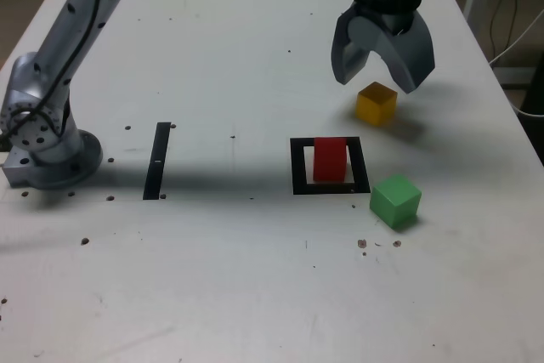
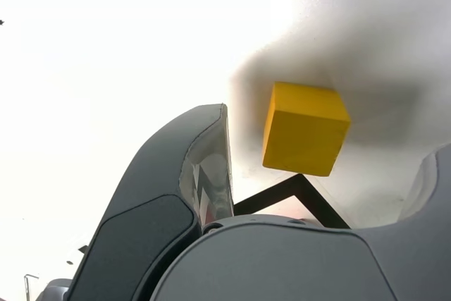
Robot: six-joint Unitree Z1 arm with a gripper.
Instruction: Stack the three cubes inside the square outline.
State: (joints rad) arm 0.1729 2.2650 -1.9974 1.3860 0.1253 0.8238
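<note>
Tool (image 1: pixel 379 74) hangs wide open, empty, over yellow cube (image 1: pixel 376 102), upper right of exterior frame.

Red cube (image 1: pixel 331 160) sits inside square outline (image 1: pixel 299 167), center-right of frame, hiding part of the white centre and the far edge. Green cube (image 1: pixel 395 200) on the bench (image 1: pixel 238 278), just off the outline's lower-right corner, apart from it. Yellow cube (image 2: pixel 305 129) fills the wrist view centre between the fingers (image 2: pixel 204 167); second finger cut off at frame edge. Only one outline corner (image 2: pixel 299 192) shows there; rest blocked by tool body. Arm top cropped in exterior view. Black strip (image 1: pixel 157 160) centre-left.
</note>
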